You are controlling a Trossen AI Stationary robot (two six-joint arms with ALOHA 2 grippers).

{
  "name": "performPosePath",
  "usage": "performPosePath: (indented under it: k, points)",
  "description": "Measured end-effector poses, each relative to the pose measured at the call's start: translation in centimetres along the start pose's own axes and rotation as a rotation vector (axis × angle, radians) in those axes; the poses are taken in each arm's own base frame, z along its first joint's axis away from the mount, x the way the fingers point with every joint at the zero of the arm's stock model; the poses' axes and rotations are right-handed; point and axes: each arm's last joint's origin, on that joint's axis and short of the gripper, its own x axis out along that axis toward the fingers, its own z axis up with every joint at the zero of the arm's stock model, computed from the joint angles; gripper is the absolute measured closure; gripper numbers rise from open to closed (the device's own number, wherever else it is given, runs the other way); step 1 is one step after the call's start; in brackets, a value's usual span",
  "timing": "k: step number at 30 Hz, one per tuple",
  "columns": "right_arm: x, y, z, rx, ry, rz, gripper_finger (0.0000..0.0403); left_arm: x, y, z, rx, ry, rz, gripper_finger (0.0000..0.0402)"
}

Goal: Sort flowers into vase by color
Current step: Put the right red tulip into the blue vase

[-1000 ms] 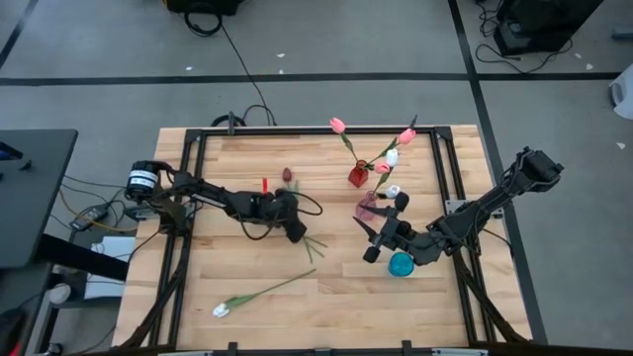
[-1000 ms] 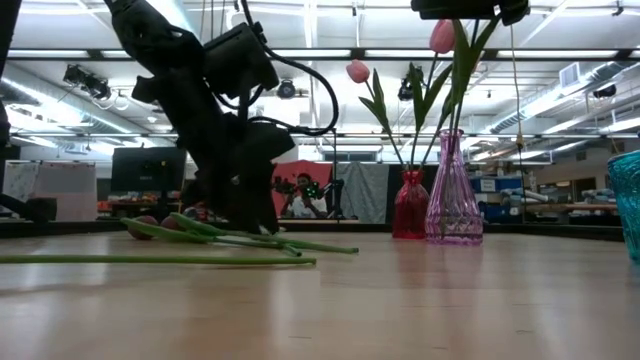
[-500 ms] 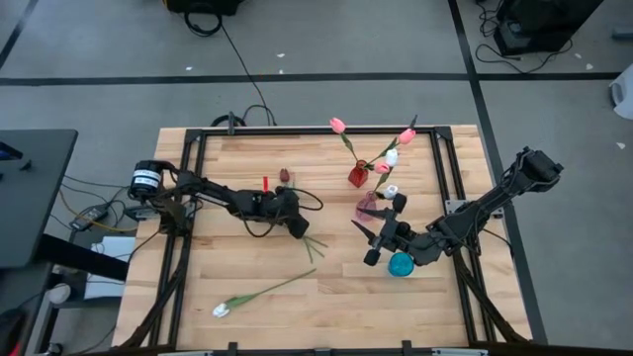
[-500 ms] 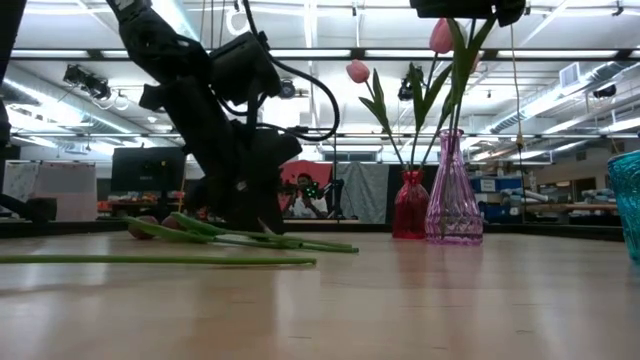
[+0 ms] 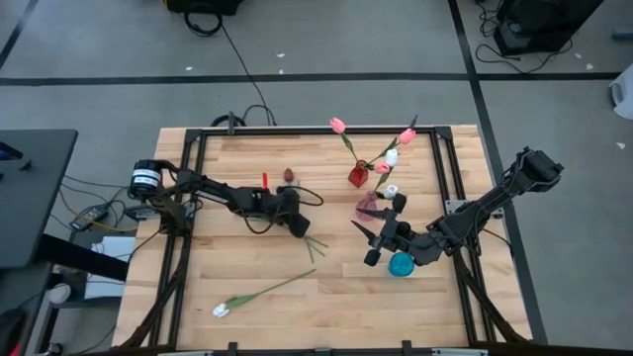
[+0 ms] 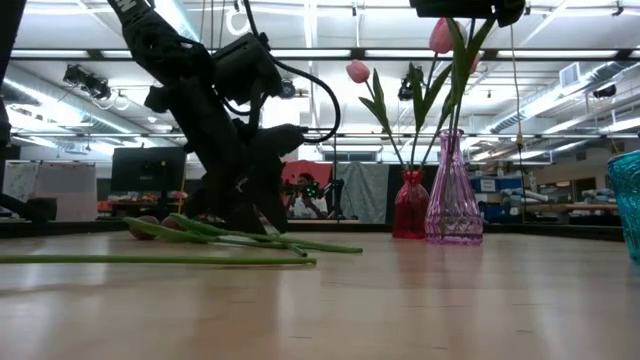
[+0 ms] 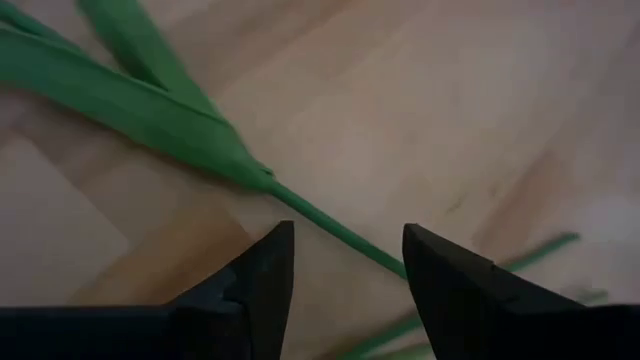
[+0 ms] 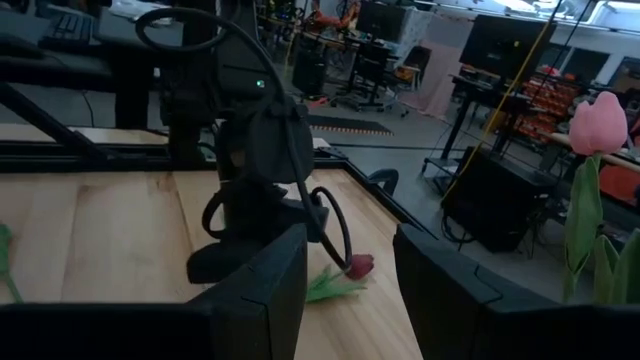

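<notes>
Three green-stemmed flowers lie on the table under my left gripper, their leaves and stems flat on the wood and one maroon head toward the far side. In the left wrist view, my left gripper points down, open, with one thin stem running between its fingers. I cannot tell whether they touch it. A white flower lies near the front edge. My right gripper hangs open and holds nothing beside the vases.
A red vase and a pink vase stand at the back right with pink tulips in them. A teal vase stands just under the right arm. Bare wood lies between the stems and the vases.
My left gripper has rolled a little about its wrist while staying over the stems, its fingers as wide as before.
</notes>
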Motion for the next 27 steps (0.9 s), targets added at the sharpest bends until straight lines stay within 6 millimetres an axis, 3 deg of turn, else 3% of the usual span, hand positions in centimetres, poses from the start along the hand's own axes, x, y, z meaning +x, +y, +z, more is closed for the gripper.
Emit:
performPosePath:
  k: [14,24,27]
  points:
    - [0.0,0.1,0.0,0.018,0.0,0.025,0.0241,0.1,0.7,0.7,-0.027,-0.013,0.021,0.0214]
    - [0.0,0.1,0.0,0.017,0.0,0.026,0.0241,1.7,1.7,1.8,-0.04,-0.059,0.014,0.026]
    - [0.0,0.1,0.0,0.017,0.0,0.026,0.0241,1.7,1.7,1.9,0.011,-0.074,0.015,0.0294]
